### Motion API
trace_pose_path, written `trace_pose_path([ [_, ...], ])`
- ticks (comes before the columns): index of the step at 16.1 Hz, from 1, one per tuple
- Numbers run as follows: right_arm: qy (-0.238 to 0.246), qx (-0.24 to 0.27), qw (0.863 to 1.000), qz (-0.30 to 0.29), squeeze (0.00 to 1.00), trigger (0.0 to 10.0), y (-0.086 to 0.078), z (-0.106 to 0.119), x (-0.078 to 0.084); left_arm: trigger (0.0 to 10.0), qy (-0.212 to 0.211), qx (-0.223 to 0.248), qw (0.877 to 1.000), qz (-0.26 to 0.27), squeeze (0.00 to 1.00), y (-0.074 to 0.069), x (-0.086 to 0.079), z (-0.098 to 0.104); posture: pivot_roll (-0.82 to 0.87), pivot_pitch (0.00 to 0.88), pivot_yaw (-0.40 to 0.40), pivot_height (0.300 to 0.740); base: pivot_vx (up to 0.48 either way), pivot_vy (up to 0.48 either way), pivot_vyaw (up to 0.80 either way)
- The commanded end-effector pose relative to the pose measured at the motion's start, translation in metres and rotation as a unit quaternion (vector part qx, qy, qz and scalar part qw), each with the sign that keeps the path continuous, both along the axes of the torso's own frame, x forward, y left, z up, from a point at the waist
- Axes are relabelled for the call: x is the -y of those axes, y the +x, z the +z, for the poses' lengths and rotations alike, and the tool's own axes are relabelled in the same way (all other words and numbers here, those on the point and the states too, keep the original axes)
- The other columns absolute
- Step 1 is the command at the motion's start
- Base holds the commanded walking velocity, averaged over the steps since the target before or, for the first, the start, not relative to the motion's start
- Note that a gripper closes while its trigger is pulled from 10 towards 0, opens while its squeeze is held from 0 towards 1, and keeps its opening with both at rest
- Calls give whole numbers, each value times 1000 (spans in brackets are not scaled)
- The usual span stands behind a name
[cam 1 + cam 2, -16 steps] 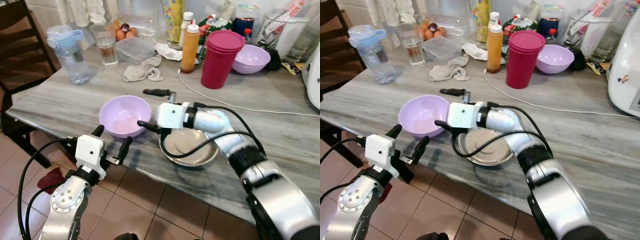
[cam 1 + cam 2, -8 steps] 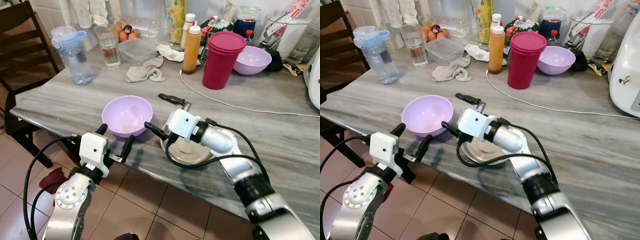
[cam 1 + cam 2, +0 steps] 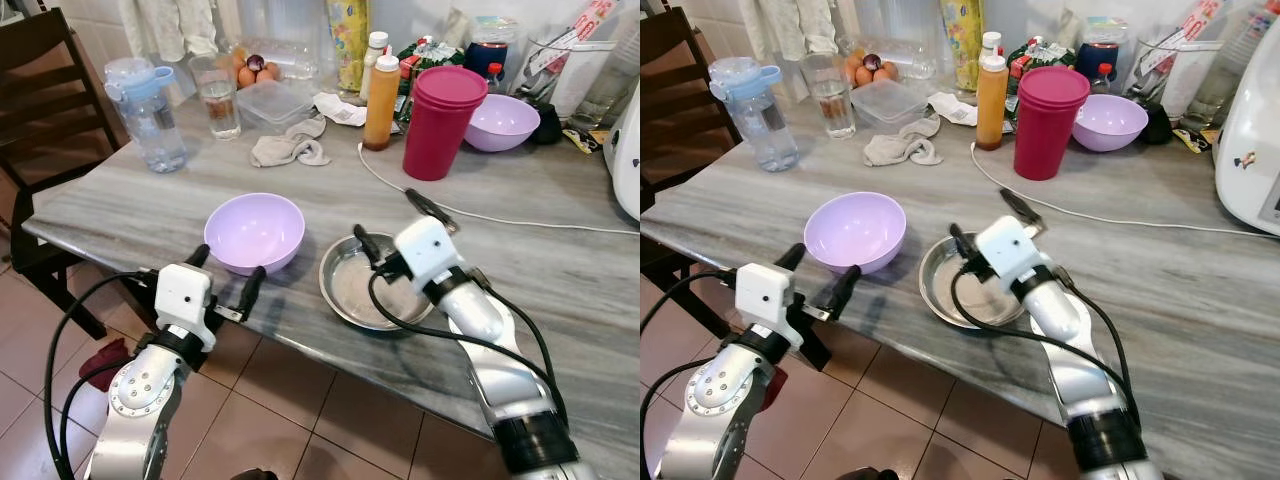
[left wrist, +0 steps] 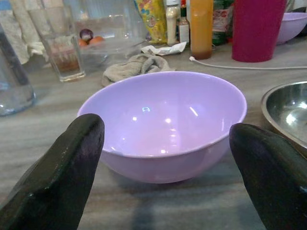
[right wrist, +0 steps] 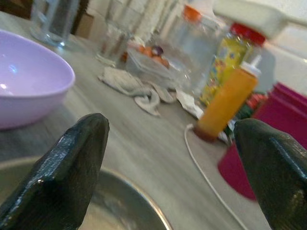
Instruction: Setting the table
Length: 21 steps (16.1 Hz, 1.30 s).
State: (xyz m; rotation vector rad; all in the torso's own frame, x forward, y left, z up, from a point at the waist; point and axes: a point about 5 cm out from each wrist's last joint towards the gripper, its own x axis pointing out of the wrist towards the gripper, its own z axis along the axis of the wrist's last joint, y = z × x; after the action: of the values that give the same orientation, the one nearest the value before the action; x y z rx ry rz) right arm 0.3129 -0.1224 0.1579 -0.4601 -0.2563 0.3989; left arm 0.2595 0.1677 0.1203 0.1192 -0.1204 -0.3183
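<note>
Lilac plastic, the bowl (image 3: pixel 254 231) sits near the tabletop (image 3: pixel 560 250) edge beside the steel dish (image 3: pixel 370 296), so the left pincer (image 3: pixel 222 281), wide open and empty, should advance level to grip its rim, while the right pincer (image 3: pixel 400 220) hovers open, empty.

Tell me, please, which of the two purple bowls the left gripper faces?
The near bowl, by the table edge beside the metal dish; the left gripper points at it. The other sits far back.
</note>
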Motion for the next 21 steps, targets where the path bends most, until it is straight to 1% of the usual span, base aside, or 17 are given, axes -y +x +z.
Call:
trace_pose_path([
  [1, 17, -4, 1000, -17, 1000, 10000, -1, 5, 2, 10000, 16, -11, 1000, 15, 0, 1, -7, -6, -130, 70, 58, 740, 0, 0, 0],
  [2, 16, -12, 1000, -24, 1000, 10000, -2, 6, 3, 10000, 16, -17, 1000, 19, 0, 2, -9, -8, -133, 71, 60, 740, 0, 0, 0],
  [3, 18, -22, 999, -37, 1000, 10000, -2, 6, 8, 10000, 17, -25, 999, 22, 0, 5, -10, -11, -139, 71, 61, 740, 0, 0, 0],
  [5, 24, -39, 998, -41, 1000, 10000, -2, 4, 10, 10000, 14, -29, 999, 29, 0, 8, -11, -12, -148, 71, 63, 740, 0, 0, 0],
  [8, 25, -57, 997, -35, 1000, 10000, -8, 0, 4, 10000, -2, -22, 999, 50, 0, 11, -13, -10, -151, 77, 61, 740, 0, 0, 0],
  [9, 28, -65, 997, -27, 1000, 10000, -11, -2, -1, 10000, -8, -31, 997, 66, 0, 13, -16, -13, -151, 77, 60, 740, 0, 0, 0],
  [10, 30, -67, 997, -24, 1000, 10000, -12, -3, -3, 10000, -7, -34, 997, 69, 0, 14, -16, -14, -153, 79, 59, 740, 0, 0, 0],
  [12, 30, -71, 997, -18, 1000, 10000, -13, -3, -6, 10000, -10, -35, 997, 69, 0, 15, -15, -15, -154, 78, 58, 740, 0, 0, 0],
  [13, 29, -73, 997, -18, 1000, 10000, -13, -4, -6, 10000, -15, -37, 997, 60, 0, 16, -12, -15, -156, 77, 56, 740, 0, 0, 0],
  [15, 26, -87, 996, -19, 1000, 10000, -13, -6, -4, 10000, -17, -38, 998, 53, 0, 14, -8, -17, -155, 76, 54, 740, 0, 0, 0],
  [16, 21, -101, 995, -15, 969, 10000, -12, -8, -4, 10000, -16, -39, 998, 53, 0, 13, -9, -17, -154, 75, 52, 740, 0, 0, 0],
  [17, 22, -116, 993, -18, 882, 10000, -10, -10, -3, 10000, -13, -37, 998, 54, 0, 11, -11, -17, -156, 76, 50, 740, 0, 0, 0],
  [19, 24, -138, 990, -23, 612, 10000, -8, -12, 0, 10000, -4, -21, 998, 56, 0, 9, -14, -12, -156, 79, 45, 740, 0, 0, 0],
  [20, 32, -157, 987, -18, 357, 10000, -7, -13, 3, 10000, 3, -4, 999, 52, 0, 6, -15, -6, -154, 80, 41, 740, 0, 0, 0],
  [21, 31, -169, 985, -18, 188, 10000, -7, -15, 5, 10000, 6, 7, 999, 46, 0, 2, -14, -1, -152, 84, 38, 740, 0, 0, 0],
])
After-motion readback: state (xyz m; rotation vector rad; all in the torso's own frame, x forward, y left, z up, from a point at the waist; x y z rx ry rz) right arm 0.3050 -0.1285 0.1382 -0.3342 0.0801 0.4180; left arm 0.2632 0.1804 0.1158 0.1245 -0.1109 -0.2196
